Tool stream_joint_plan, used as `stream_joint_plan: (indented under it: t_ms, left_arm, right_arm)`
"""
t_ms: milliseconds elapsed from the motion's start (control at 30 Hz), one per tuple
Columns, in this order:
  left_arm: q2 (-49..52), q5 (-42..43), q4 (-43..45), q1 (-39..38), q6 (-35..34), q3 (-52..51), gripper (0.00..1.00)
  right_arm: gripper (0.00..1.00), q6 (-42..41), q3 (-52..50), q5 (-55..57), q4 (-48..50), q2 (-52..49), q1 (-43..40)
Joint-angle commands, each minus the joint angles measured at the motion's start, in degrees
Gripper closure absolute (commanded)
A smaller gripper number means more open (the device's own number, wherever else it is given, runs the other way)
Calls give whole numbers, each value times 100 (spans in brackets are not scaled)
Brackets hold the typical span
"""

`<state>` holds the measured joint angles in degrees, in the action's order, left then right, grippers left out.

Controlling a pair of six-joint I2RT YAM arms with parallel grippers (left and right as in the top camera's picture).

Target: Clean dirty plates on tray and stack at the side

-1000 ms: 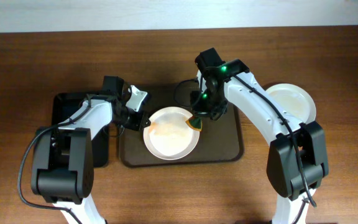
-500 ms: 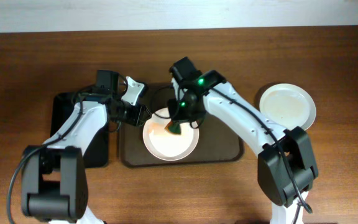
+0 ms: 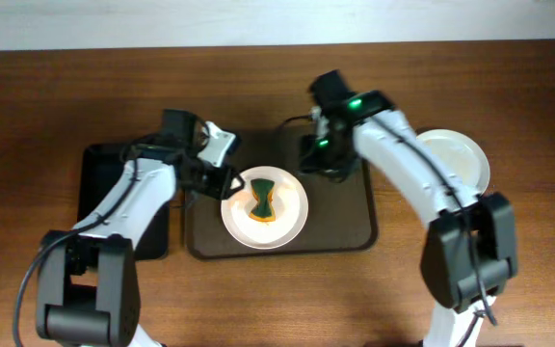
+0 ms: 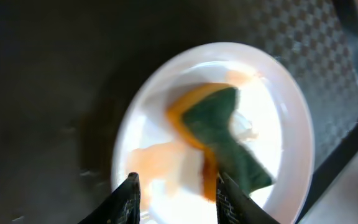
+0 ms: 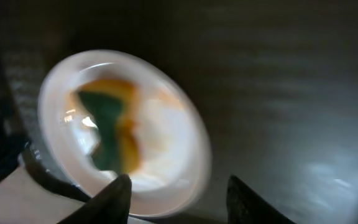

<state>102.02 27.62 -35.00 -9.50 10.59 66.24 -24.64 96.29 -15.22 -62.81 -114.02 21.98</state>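
Green sponge [image 3: 263, 200] lies on the smeared plate [image 3: 292, 210]; left end effector [image 3: 227, 181], fingers apart, at the plate's left rim, right end effector [image 3: 314, 164] apart and empty off its far-right rim.

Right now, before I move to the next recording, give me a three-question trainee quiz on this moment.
1. True or false: the sponge lies on the plate that sits on the tray.
2. Which gripper is at that plate's rim? A: left gripper. B: right gripper.
3. Fill in: the second plate rests on the table, to the tray's ____ side.
Key: 1 true; 2 A; 3 right.
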Motion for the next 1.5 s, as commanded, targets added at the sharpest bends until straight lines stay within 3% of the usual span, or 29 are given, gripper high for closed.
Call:
stream_joint_plan:
  t_ms: [0,233,533,767,933,1067,1100,1200,1467]
  left_arm:
    - [-68,-461,105,-560,-752,35,64]
    - [-68,-2728,151,-1759,-1700,33,63]
    - [-66,-3751,76,-2260,-1873,33,64]
    - [17,-3790,-26,-2267,-1893,17,64]
    - [341,-3204,52,-2273,-1888,17,64]
    - [448,-3209,111,-2271,-1888,17,64]
    - [448,-3211,111,-2271,-1886,17,69]
    - [448,-3209,118,-2271,-1888,17,100]
    - [37,-3661,125,-2153,-1888,57,100]
  right_arm:
    - [48,42,83,50,-308,210,-485]
    - [48,186,74,179,-496,210,-732]
    - [48,188,74,181,-535,210,-739]
    - [48,186,74,179,-538,210,-739]
    - [48,186,74,179,-538,210,-739]
    - [48,186,74,181,-538,210,-739]
    - [48,186,74,181,-538,210,-739]
    - [49,186,74,181,-540,210,-739]
    - [47,195,74,181,-540,210,-737]
